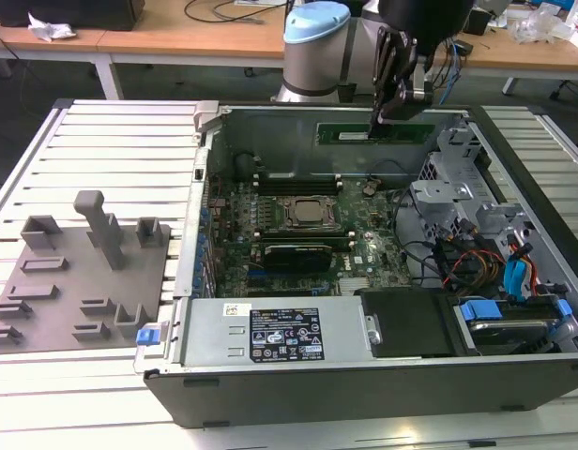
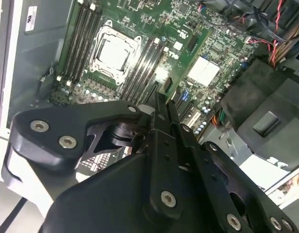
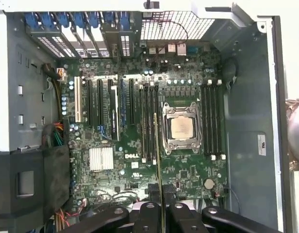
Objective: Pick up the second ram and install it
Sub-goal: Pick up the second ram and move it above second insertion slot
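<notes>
I work over a pale slatted counter (image 1: 111, 141). On it, toward the exterior view's right, an open computer case (image 1: 364, 394) lies on its side. Just beside it, on the exterior view's left, lies a grey plastic tray (image 1: 78, 281) with an upright post (image 1: 106, 230).

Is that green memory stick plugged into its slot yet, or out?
Out. The gripper holds the second ram in the air above the motherboard, clear of the slots.
</notes>
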Robot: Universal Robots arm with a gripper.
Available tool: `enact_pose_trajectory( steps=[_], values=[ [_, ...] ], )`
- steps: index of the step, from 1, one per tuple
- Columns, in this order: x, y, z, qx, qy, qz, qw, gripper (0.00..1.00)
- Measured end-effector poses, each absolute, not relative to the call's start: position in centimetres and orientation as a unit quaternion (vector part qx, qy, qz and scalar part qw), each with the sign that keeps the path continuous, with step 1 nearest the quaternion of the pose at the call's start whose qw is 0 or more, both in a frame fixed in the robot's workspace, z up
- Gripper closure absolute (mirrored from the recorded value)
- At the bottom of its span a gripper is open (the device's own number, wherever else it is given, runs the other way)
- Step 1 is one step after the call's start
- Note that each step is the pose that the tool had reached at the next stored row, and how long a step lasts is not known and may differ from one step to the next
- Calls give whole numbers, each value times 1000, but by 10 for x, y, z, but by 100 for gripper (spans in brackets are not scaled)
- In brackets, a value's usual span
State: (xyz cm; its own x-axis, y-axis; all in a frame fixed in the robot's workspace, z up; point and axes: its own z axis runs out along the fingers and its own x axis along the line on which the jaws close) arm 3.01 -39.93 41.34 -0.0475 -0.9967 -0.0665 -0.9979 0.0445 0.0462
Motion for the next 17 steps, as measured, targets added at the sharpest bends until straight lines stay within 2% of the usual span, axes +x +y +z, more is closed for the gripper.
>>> enact_pose_trajectory(
  steps=[7, 17],
  values=[
    [30, -399, 383, -690, 723, 40, 8, 86],
    [30, -399, 363, -690, 723, 40, 8, 86]
  ],
)
